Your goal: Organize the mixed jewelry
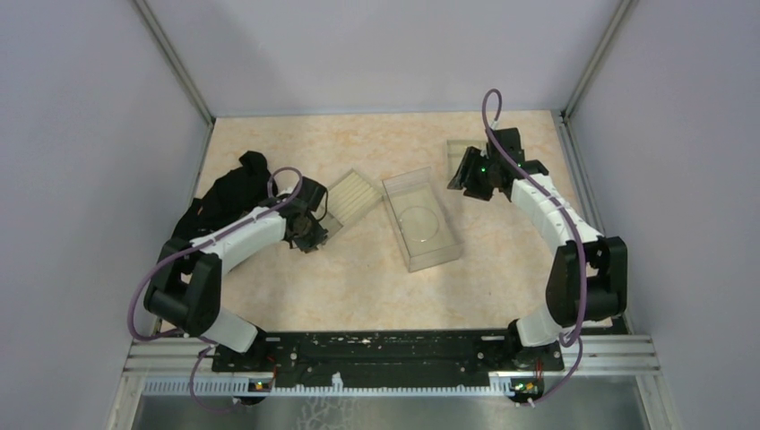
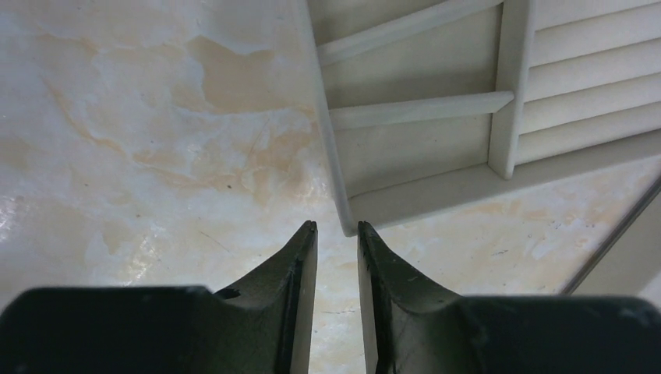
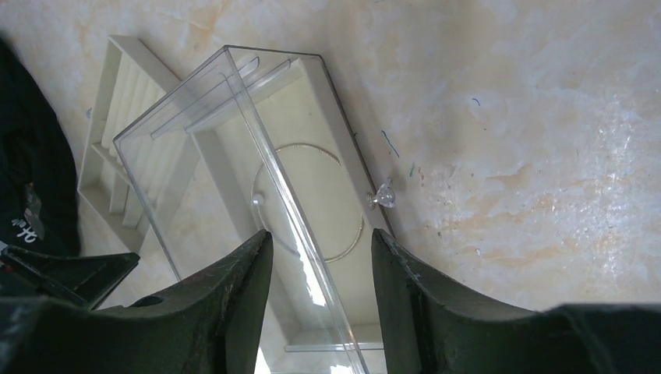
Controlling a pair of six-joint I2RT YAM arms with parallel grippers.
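Lying within glossy clear box [image 3: 204, 93], thin silver wire hoop [image 3: 362, 226]; left gripper [image 2: 337, 226] fingers nearly together, right gripper [image 3: 321, 234] fingers apart.

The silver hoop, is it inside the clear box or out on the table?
Inside. The silver hoop lies flat within the walls of the clear box, seen in top and right wrist views.
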